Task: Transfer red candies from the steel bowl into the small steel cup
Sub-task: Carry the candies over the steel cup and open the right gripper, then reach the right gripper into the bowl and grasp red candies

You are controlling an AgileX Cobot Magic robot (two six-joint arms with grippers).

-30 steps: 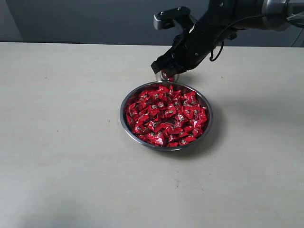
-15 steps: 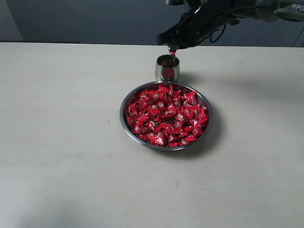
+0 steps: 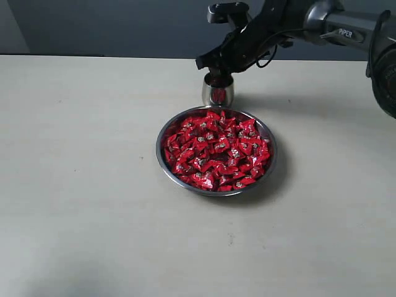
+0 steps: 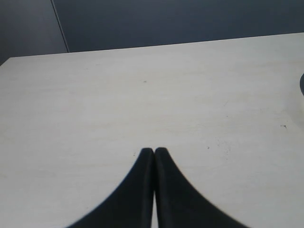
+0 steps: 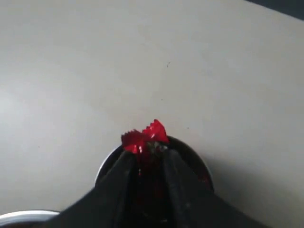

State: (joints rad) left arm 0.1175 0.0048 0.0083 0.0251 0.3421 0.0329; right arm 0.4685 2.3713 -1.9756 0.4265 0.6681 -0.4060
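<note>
In the exterior view, the steel bowl (image 3: 159, 153) is seen at the centre of the pale table (image 3: 80, 185), heaped to the rim with red candies (image 3: 216, 151). The small steel cup (image 3: 218, 96) is placed upright just above the bowl in the frame, close against its far rim, and red is seen inside it. The right gripper (image 3: 215, 69) is held directly over the cup's mouth, and its dark arm (image 3: 278, 25) is stretched in from the upper right corner. In the left wrist view, the left gripper (image 4: 154, 152) is shown at the lower middle of the frame with its fingers pressed together on nothing, above bare table, with a dark wall (image 4: 190, 19) across the top. In the right wrist view, a red candy (image 5: 145, 137) is seen between the fingertips of the right gripper, over the cup's opening. The fingers are set slightly apart, and whether the candy is pinched or let go cannot be told. A sliver of the bowl's rim is caught in the lower left corner.
</note>
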